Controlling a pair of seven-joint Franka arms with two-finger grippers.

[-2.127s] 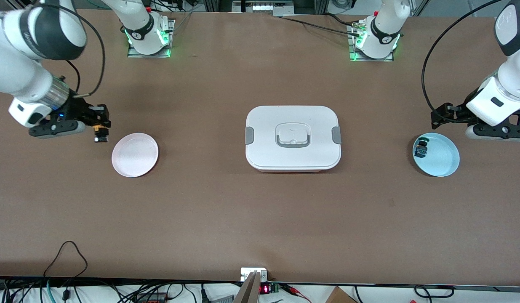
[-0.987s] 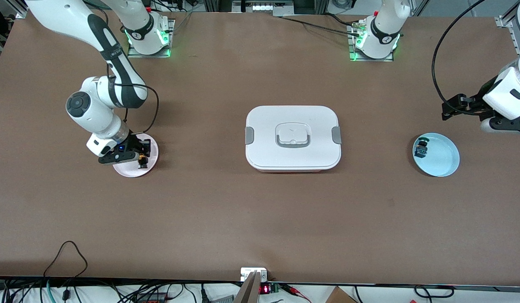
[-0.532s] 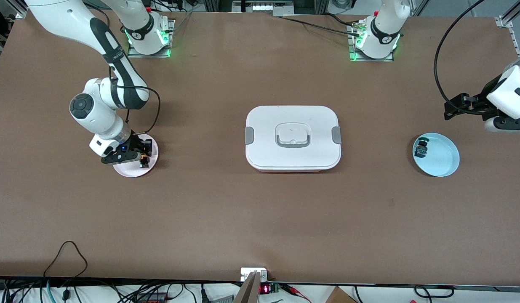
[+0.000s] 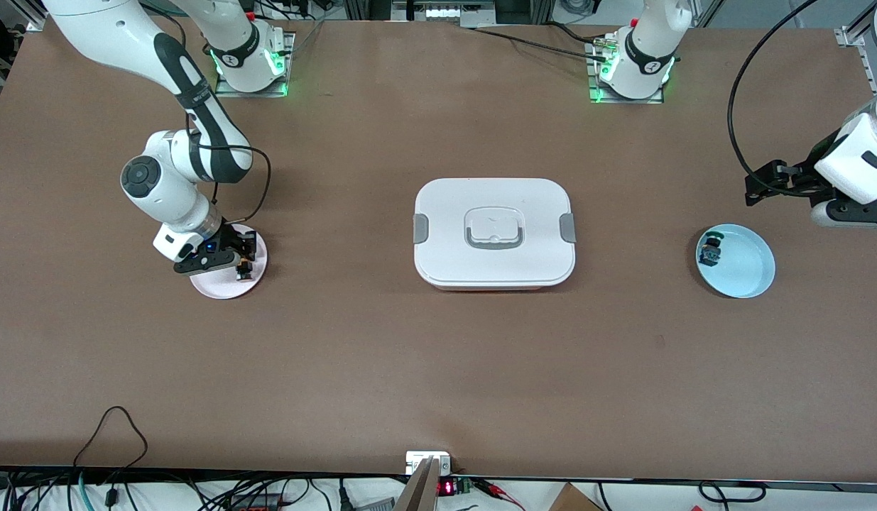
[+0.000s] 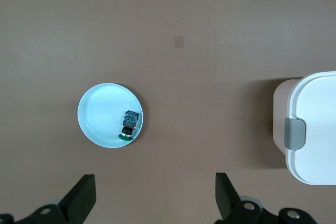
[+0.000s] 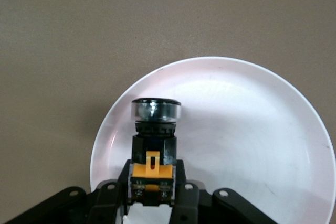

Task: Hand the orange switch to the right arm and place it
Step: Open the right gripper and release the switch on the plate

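Note:
The orange switch (image 4: 245,267) is a small black part with an orange band, held on its side by my right gripper (image 4: 242,261) over the pink plate (image 4: 221,285), at or just above its surface. In the right wrist view the switch (image 6: 153,142) sits between the black fingers (image 6: 107,203) of the right gripper (image 6: 152,184), with the plate (image 6: 252,129) beneath it. My left gripper (image 4: 763,183) is open and empty in the air at the left arm's end of the table, beside the blue plate (image 4: 747,270). Its fingers (image 5: 84,195) stand wide apart.
A similar black part with a green top (image 4: 711,250) lies in the blue plate and also shows in the left wrist view (image 5: 128,126). A white lidded box (image 4: 493,231) with grey latches stands mid-table. Cables run along the table edge nearest the camera.
My right gripper carried the orange switch from beside the pink plate to over it, then settled a little lower. The left arm shifted only slightly.

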